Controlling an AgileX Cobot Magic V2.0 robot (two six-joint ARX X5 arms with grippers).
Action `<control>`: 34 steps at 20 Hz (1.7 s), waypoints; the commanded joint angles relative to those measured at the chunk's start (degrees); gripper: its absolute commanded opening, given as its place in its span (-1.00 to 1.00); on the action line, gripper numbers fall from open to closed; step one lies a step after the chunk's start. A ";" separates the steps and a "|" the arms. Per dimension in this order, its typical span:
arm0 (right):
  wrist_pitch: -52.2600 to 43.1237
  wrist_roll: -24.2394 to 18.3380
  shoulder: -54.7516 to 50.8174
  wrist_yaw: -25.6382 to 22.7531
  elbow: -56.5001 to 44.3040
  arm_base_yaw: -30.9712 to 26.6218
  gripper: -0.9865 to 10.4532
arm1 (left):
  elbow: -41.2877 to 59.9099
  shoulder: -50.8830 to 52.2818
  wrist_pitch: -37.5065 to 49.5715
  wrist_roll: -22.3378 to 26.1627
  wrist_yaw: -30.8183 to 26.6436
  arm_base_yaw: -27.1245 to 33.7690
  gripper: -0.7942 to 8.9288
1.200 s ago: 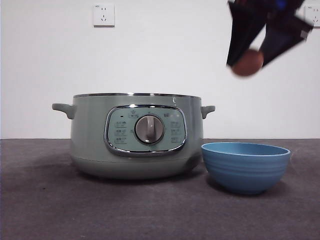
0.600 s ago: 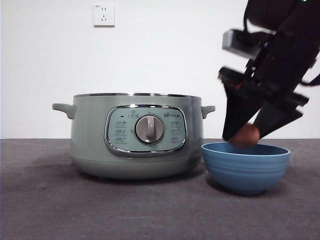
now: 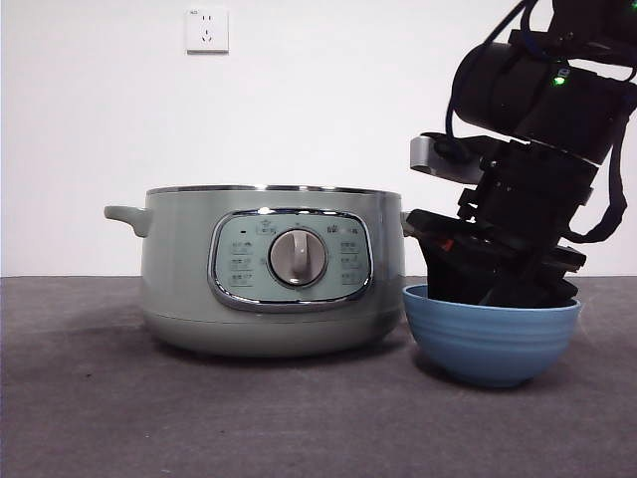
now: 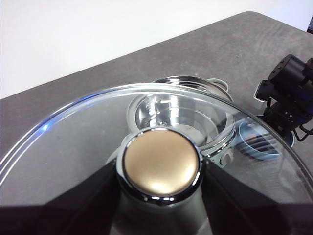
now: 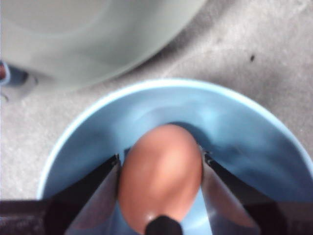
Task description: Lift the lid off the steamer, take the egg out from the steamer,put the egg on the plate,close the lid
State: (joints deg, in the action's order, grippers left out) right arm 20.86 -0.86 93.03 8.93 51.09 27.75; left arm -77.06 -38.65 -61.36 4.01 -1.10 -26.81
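Egg shell is thin and brittle, so I judge it light, smooth and easy to crack; it is best held across its middle with only a gentle squeeze, as now. The right gripper has its two jaws closed on the sides of the brown egg, and it is lowered inside the plate, which is a deep blue bowl. I cannot tell whether the egg already touches the bottom. In the front view the gripper reaches below the rim of the plate, and the egg itself is hidden there.

The steamer stands open on the table, just beside the plate. The gap between them is narrow, so the arm has little room on that side. Above the plate, and on the side away from the steamer, the space looks free. The walls of the bowl are close around the jaws, so they should open only a little and then go straight up.

The left gripper holds the lid by its knob, up in the air above the table. The glass is stiff, probably heavy and breakable, and its wide chrome rim must meet the rim of the steamer evenly.
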 commanded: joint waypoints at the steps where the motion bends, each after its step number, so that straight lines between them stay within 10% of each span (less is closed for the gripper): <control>1: -0.04 0.39 1.14 0.07 -0.50 0.20 -0.83 | -1.11 0.55 2.03 0.55 0.00 -0.11 -0.85; 7: -0.02 0.39 0.63 0.07 -0.31 2.01 -0.15 | -1.11 0.55 1.73 0.57 0.02 -0.11 -0.85; 20: 5.22 3.65 -30.77 -0.28 -0.22 1.99 -0.15 | -1.11 -5.42 9.27 0.76 7.45 -0.17 -0.85; 34: 14.71 8.11 -61.24 -0.55 -0.22 1.99 -0.16 | -0.98 -35.36 35.04 2.23 12.15 -1.64 -0.85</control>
State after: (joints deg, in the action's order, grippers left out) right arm 35.66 6.52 31.83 8.56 51.31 29.63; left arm -77.06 -74.11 -29.26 5.58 10.70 -28.12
